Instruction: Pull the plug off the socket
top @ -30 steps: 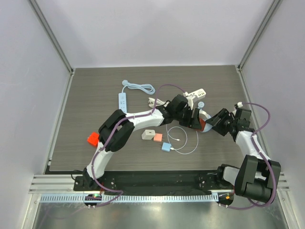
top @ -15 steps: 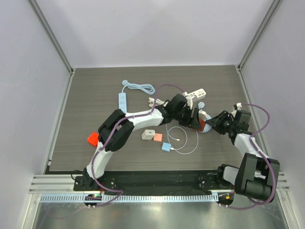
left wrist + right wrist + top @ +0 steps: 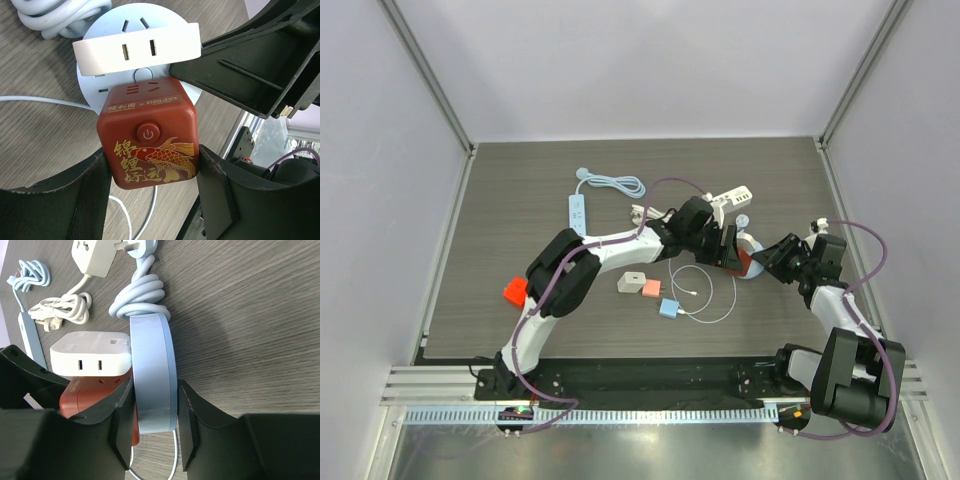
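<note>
Stands at the pull-apart step near the right edge of the surface (image 3: 520, 200): clamps the red cube plug (image 3: 148, 145) snugly between the left fingers (image 3: 80, 200), pinches the round blue socket (image 3: 152, 370) by its rim in the right fingers (image 3: 192, 425), and probably calls next for a straight, steady draw apart.

You have bright, even, diffuse light in every view, with soft shadows on the table (image 3: 500, 220). In your right wrist view a broad dim shadow falls beside the round socket (image 3: 152, 370). Your left wrist view shows the red cube plug (image 3: 149, 141) sharp, but the background at its right edge blurs.
</note>
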`<act>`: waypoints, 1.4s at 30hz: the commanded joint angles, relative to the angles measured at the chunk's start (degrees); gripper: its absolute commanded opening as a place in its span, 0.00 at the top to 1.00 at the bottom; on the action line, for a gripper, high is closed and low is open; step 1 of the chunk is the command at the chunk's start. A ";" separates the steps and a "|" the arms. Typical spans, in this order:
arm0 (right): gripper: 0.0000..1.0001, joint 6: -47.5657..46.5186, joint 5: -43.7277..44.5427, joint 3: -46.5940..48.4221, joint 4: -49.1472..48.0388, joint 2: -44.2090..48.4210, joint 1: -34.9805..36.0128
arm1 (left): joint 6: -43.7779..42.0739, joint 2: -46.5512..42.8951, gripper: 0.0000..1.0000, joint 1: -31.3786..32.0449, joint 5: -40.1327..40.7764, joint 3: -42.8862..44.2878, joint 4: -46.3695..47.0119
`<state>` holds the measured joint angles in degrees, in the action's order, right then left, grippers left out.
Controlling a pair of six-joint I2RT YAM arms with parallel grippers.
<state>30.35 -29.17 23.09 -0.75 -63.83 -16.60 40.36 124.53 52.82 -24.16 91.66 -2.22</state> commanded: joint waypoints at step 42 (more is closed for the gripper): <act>0.99 -1.17 5.09 -1.73 -0.04 0.73 0.08 | -2.54 -2.54 1.00 5.79 22.22 13.70 -12.96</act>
<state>30.30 -27.05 22.15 -2.59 -62.63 -16.47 46.81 127.11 55.29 -13.54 97.97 -6.07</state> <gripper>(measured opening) 0.394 0.604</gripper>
